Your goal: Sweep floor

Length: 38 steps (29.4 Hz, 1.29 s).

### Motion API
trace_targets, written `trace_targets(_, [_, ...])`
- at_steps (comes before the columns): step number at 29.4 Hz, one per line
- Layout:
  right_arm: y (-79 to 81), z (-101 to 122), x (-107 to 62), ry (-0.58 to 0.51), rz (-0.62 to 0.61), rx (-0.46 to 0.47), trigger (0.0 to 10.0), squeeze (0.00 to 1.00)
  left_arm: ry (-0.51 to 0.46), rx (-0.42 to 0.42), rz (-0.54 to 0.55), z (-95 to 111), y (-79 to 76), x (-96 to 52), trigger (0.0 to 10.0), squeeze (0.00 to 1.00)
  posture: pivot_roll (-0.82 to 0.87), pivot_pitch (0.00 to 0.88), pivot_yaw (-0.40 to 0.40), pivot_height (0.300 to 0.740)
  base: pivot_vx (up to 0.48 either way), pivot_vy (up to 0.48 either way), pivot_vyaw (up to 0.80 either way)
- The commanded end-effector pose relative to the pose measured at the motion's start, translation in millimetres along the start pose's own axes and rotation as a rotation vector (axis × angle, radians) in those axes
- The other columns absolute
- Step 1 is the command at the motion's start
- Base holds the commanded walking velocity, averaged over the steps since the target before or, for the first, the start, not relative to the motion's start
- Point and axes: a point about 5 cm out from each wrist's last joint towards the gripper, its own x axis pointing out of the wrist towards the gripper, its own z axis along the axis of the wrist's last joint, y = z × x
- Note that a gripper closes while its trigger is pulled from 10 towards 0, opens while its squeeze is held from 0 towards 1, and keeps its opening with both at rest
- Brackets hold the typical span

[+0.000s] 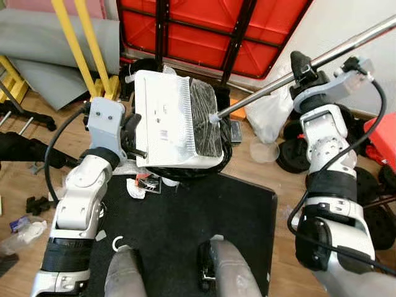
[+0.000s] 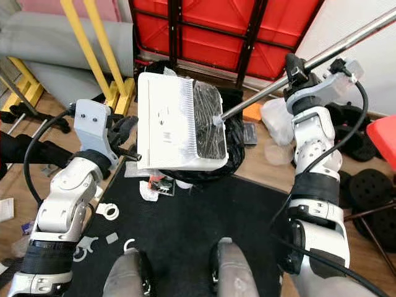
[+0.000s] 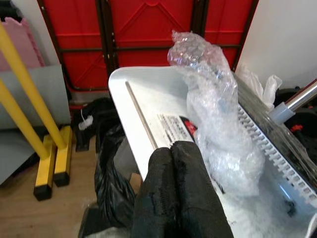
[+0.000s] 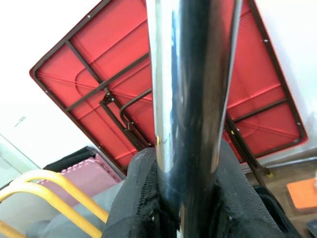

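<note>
Against the back wall a red folded table [image 1: 210, 31] stood on edge, its dark legs folded flat, with yellow bars [image 1: 80, 43] and grey mats [image 1: 43, 37] beside it on the robot's left. The wooden floor [image 1: 25, 192] was cluttered: black weight plates [image 1: 297, 154] lay to the right, scraps of paper and plastic to the left, and a black mat [image 1: 204, 223] spread under the robot's feet. Above the far edge of the mat, over a black rubbish bag [image 2: 232, 139], the left tool [image 1: 133, 133] held a white dustpan [image 1: 167, 120] tilted up, fingers pressed together on its rim. The left wrist view showed what the head views did not: crumpled clear plastic wrap [image 3: 218, 119] lying inside the dustpan, beside its comb-like toothed edge, and a printed label on the pan's floor. The right tool [image 1: 303, 68] was raised to the right, pinching the long silver broom handle [image 1: 278, 83], whose lower end joined the broom's dark head against the dustpan's toothed edge. The right wrist view showed the handle [image 4: 190, 99] running between the black fingers [image 4: 133, 198].
</note>
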Motion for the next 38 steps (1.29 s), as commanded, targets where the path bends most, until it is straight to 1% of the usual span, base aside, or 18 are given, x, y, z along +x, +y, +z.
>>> trace_targets(1, [-6.9,5.8,-3.6,-0.045,-0.018,-0.009,0.0,0.00,0.047,-0.019,-0.028,-13.3,-8.5,-4.6,10.0,0.00,-0.13,0.145,-0.158,0.740,0.000,0.000,0.00])
trace_targets(3, [-10.6,1.1,-7.4,-0.032,-0.028,-0.009,0.0,0.00,0.056,-0.029,-0.039,-17.1,-12.6,-7.3,10.0,0.00,-0.13,0.145,-0.158,0.740,0.000,0.000,0.00])
trace_targets(10, [-11.9,-2.7,-10.6,-0.022,-0.029,-0.010,0.0,0.00,0.059,-0.041,-0.054,-18.6,-16.4,-9.1,10.0,0.00,-0.14,0.148,-0.157,0.740,0.000,0.000,0.00])
trace_targets(11, [-12.2,-3.0,-11.0,-0.024,-0.035,-0.008,7.3,0.00,0.058,-0.044,-0.059,-18.6,-17.3,-9.3,10.0,0.00,-0.14,0.148,-0.157,0.740,0.285,0.000,0.00])
trace_targets(12, [-12.2,-3.1,-11.0,-0.026,-0.039,-0.006,7.3,0.00,0.057,-0.045,-0.062,-18.5,-17.7,-9.4,10.0,0.00,-0.14,0.149,-0.156,0.740,0.285,0.000,0.00])
trace_targets(13, [-12.0,-3.3,-10.2,-0.022,-0.042,-0.011,10.0,0.00,0.056,-0.047,-0.066,-18.2,-18.0,-9.4,10.0,0.00,-0.14,0.149,-0.155,0.740,0.337,0.000,0.00])
trace_targets(16, [-10.1,-3.3,-8.8,-0.012,-0.035,-0.042,10.0,0.00,0.054,-0.052,-0.070,-17.8,-18.6,-9.5,10.0,0.00,-0.14,0.150,-0.156,0.740,0.362,0.000,0.00])
trace_targets(21, [-9.2,-2.0,-8.9,-0.029,-0.038,-0.019,10.0,0.00,0.052,-0.053,-0.073,-17.4,-19.6,-9.3,10.0,0.00,-0.14,0.151,-0.156,0.740,0.386,0.000,-0.73])
trace_targets(24, [-7.9,-2.5,-8.3,-0.026,-0.037,-0.022,10.0,0.00,0.052,-0.057,-0.074,-17.6,-20.9,-8.5,10.0,0.00,-0.14,0.152,-0.155,0.740,0.386,0.000,0.00])
trace_targets(27, [-4.1,-4.3,-7.5,-0.007,-0.014,-0.027,10.0,0.00,0.050,-0.062,-0.077,-17.3,-23.6,-7.1,10.0,0.00,-0.14,0.152,-0.155,0.740,0.386,0.000,-0.80])
trace_targets(32, [-3.7,-5.2,-7.6,-0.001,-0.019,-0.027,10.0,0.00,0.048,-0.065,-0.079,-17.1,-24.1,-6.9,10.0,0.00,-0.14,0.153,-0.158,0.740,0.385,0.000,0.00])
trace_targets(38, [1.0,-8.3,-8.1,0.006,0.010,-0.023,10.0,0.00,0.046,-0.066,-0.077,-16.4,-24.0,-7.4,10.0,0.00,-0.14,0.156,-0.160,0.740,0.384,0.000,0.00])
